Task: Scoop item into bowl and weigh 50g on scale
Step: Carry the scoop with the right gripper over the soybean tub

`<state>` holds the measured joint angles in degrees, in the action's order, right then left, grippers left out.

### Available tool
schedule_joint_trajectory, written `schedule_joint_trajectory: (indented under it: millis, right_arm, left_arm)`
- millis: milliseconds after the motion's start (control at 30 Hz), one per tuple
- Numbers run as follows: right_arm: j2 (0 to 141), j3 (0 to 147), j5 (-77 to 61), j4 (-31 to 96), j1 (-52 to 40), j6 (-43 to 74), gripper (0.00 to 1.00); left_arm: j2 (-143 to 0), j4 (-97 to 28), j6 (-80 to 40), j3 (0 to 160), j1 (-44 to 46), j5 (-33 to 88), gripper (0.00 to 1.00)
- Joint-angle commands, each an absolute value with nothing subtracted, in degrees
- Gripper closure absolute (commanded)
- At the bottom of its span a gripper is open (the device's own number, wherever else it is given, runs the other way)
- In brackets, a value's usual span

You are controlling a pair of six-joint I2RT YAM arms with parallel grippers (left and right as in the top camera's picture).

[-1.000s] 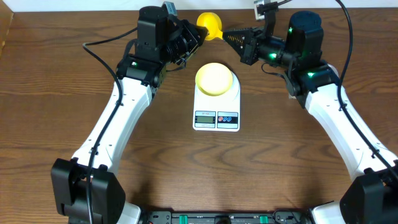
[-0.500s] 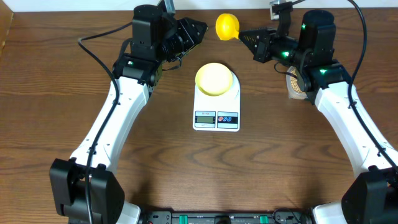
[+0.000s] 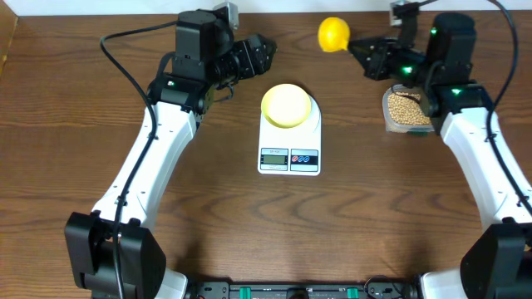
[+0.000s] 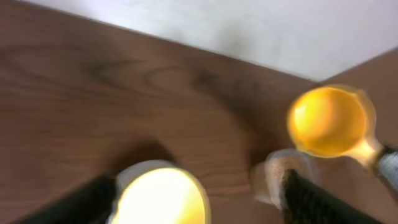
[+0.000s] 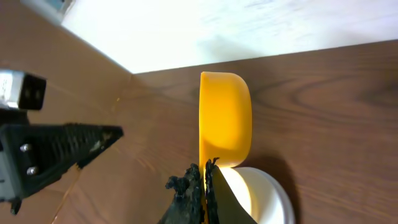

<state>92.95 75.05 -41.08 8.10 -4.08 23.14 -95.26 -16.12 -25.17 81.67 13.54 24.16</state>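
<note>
The right tool (image 3: 356,46) pinches the scoop (image 3: 334,34); the beans (image 3: 407,110) lie at its 5 o'clock. Only the blurred left wrist view shows the left tool (image 3: 268,51) spread, seemingly empty.

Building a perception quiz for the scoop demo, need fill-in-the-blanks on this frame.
The right pincer holds a scoop coloured ___.
The bowl on the scale is ___.
The left pincer is ___, holding nothing.
The beans lie in the clear tub, on the robot's ___ of the scale.
Missing: yellow; empty; open; right.
</note>
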Motion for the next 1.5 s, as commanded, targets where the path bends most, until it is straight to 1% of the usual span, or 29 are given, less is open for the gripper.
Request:
schedule_joint_trajectory:
  millis: [0,233,567,633,700,767,867,967,1200,1300,1467]
  right_arm:
    - [92.60,76.07,-41.25,8.69,-3.22,21.56,0.99]
    - [92.60,76.07,-40.64,8.43,-2.07,21.54,0.99]
    - [92.60,76.07,-40.51,10.09,-1.10,20.93,0.99]
    - [92.58,76.07,-38.65,10.59,-1.10,20.95,0.99]
    - [92.47,76.12,-36.73,11.49,-1.10,20.91,0.98]
    - [92.29,76.31,-36.18,12.78,-1.04,20.73,0.99]
    - [92.20,77.43,-35.83,15.90,-1.06,19.11,0.98]
    - [92.14,79.90,-34.52,21.17,-1.06,15.94,0.98]
    - [92.14,86.87,-33.58,32.64,-1.06,8.58,0.99]
    - [92.14,88.95,-33.32,36.97,-1.04,6.63,0.99]
    - [92.14,89.52,-33.32,40.56,-1.06,5.45,0.99]
  left_arm:
    - [-95.48,-18.55,-22.70,81.54,13.23,18.24,0.03]
    - [-95.48,-23.62,-22.72,81.54,13.23,17.06,0.02]
    - [-95.48,-23.51,-22.70,81.54,13.23,17.06,0.02]
    - [-95.44,-23.51,-22.68,81.56,12.93,17.30,0.02]
    - [-95.42,-23.27,-21.69,81.56,12.86,17.39,0.02]
    - [-94.89,-23.35,-17.37,81.56,12.86,18.65,0.02]
    - [-93.32,-24.05,-9.85,81.56,13.08,21.30,0.02]
    - [-90.65,-25.89,-6.37,81.56,13.26,21.39,0.02]
    - [-85.03,-29.74,-5.28,81.56,13.47,21.39,0.02]
    - [-83.37,-32.12,-2.04,81.56,14.52,21.12,0.02]
    - [-82.17,-35.66,-1.96,81.56,18.76,15.51,0.02]
